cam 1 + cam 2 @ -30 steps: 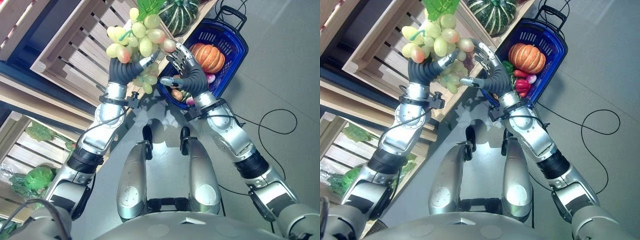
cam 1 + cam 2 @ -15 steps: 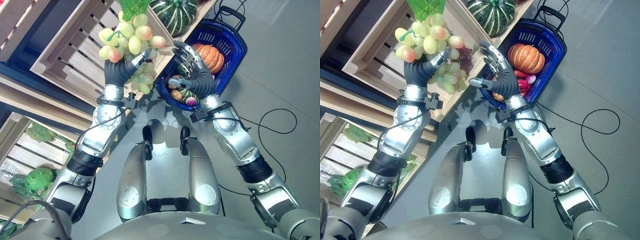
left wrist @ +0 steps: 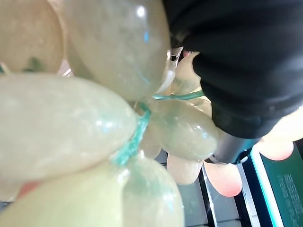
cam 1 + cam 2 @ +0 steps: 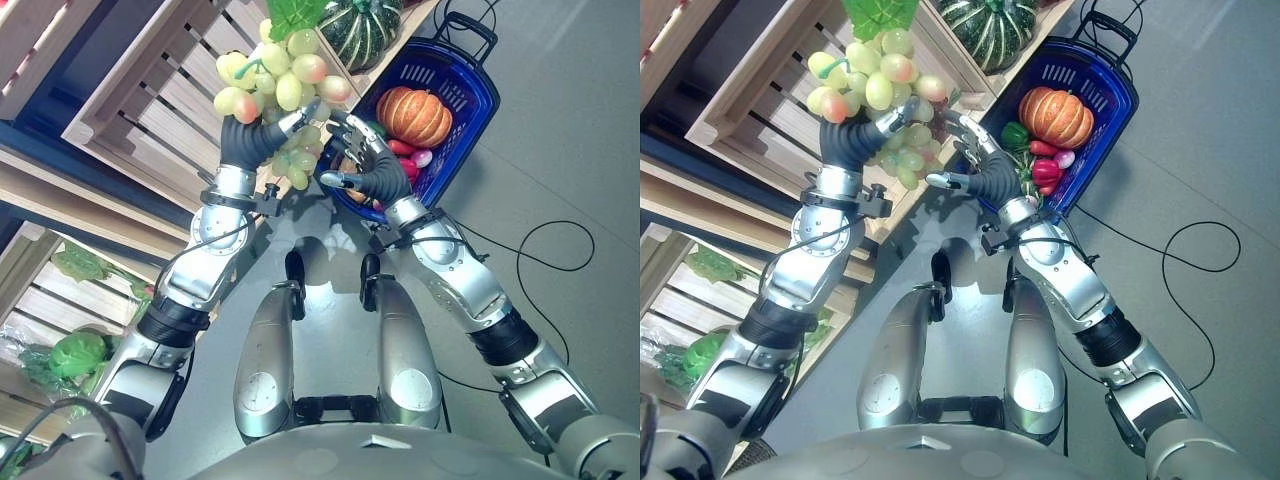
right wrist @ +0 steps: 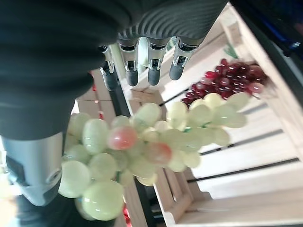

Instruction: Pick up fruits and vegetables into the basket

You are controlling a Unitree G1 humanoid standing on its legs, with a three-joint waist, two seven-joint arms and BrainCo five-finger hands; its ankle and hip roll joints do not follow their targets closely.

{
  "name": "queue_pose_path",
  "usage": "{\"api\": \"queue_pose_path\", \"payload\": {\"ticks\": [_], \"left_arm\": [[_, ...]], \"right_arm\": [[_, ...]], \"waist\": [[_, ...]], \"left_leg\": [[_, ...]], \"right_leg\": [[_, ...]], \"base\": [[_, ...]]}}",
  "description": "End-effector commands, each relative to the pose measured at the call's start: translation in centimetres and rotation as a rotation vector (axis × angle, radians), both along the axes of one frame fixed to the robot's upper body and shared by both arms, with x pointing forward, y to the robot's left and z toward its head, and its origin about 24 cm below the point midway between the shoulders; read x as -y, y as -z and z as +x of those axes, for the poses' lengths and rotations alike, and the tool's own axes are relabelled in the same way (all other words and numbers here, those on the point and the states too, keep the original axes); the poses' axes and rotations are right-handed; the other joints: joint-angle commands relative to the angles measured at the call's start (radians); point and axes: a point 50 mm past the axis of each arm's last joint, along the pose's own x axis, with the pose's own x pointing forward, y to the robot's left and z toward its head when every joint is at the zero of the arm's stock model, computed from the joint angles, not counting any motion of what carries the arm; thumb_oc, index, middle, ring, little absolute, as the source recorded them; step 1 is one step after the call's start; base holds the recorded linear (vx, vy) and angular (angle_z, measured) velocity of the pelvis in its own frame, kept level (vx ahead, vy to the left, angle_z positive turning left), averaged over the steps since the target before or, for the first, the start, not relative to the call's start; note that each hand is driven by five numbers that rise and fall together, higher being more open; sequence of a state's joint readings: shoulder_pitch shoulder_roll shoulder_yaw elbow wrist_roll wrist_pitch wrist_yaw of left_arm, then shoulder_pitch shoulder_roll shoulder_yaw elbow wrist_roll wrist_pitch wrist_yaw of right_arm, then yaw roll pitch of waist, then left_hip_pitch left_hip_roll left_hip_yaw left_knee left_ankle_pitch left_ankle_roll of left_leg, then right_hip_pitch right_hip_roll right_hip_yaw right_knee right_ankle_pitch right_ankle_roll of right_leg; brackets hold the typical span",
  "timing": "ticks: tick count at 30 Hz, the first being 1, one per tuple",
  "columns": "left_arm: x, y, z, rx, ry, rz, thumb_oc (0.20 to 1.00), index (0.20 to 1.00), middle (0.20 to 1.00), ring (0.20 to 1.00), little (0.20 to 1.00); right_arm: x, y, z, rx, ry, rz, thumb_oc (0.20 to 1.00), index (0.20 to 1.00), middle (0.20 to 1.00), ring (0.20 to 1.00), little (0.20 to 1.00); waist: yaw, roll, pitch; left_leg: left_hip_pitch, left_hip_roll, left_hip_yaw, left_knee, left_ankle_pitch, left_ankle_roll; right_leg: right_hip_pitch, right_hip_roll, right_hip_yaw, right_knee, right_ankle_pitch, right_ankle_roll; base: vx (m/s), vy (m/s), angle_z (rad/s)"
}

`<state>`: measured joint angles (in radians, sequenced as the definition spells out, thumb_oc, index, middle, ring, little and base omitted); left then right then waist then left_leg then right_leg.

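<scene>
Wooden crate shelves point(image 4: 150, 110) fill our left side, the blue basket point(image 4: 478, 88) sits on the floor just beside their end, well right of the crates' middle. Basket already holds an orange pumpkin point(image 4: 413, 115) plus a green pepper point(image 4: 1014, 135) and red radishes point(image 4: 1048, 170) (small stuff is partly hidden behind our right arm). A striped green squash point(image 4: 363, 30) is on the shelf just above the basket. Dark red grapes point(image 5: 232, 80) lie in a crate slot behind.

Green grape bunch point(image 4: 280, 85) is in the air, between shelf and basket, not yet over the rim. Left hand point(image 4: 255, 140) has its fingers curled round the lower part of the bunch and carries it. Right hand point(image 4: 365, 170) sits just beside the bunch with fingers spread and straight, holding nothing, near the basket's near wall.

Step in hand, we judge: carry the bunch to the basket. To do it well we keep the left grip firm (the bunch hangs loose and top-heavy above the hand), swing across until it's over the open gap beside the pumpkin, lower before letting go, and pull the right hand clear of the rim or cup it under the drooping grapes
</scene>
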<state>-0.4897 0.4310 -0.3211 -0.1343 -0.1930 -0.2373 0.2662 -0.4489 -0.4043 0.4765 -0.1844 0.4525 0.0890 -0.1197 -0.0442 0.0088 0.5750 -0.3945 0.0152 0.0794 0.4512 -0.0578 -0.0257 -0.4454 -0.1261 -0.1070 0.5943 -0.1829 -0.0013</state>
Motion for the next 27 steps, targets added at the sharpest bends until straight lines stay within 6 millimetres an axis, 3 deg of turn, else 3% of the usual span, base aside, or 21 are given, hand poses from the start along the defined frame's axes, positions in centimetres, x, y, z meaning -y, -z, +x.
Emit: {"api": "queue_pose_path", "payload": {"ticks": [1,15,27], "left_arm": [[2.1,-3.5,-2.7,0.234,0.105,0.035,0.2,0.2,0.2,0.2,0.2],[4.4,-3.1,-2.9,0.218,0.226,0.15,0.2,0.2,0.2,0.2,0.2],[5.3,-2.0,-2.8,0.127,0.337,0.115,0.2,0.2,0.2,0.2,0.2]], "right_arm": [[-1.9,-3.0,-0.8,0.101,-0.122,0.111,1.0,1.0,1.0,1.0,1.0],[-2.9,-3.1,-1.2,0.099,-0.225,0.142,1.0,1.0,1.0,1.0,1.0],[-4.1,-3.3,-1.9,0.107,-0.315,0.116,1.0,1.0,1.0,1.0,1.0]], "waist": [[0.004,-0.013,-0.055],[0.006,-0.022,-0.055],[0.01,-0.023,-0.055]], "left_leg": [[0.034,-0.055,0.045,0.033,-0.086,0.065],[0.029,-0.055,0.047,0.025,-0.084,0.07],[0.032,-0.058,0.045,0.02,-0.085,0.073]], "right_leg": [[0.031,0.051,-0.04,-0.058,0.049,0.013],[0.023,0.054,-0.036,-0.065,0.057,0.017],[0.029,0.05,-0.038,-0.076,0.061,0.018]], "base": [[0.0,0.0,0.0],[0.0,-0.003,0.01],[0.0,0.0,0.0]]}}
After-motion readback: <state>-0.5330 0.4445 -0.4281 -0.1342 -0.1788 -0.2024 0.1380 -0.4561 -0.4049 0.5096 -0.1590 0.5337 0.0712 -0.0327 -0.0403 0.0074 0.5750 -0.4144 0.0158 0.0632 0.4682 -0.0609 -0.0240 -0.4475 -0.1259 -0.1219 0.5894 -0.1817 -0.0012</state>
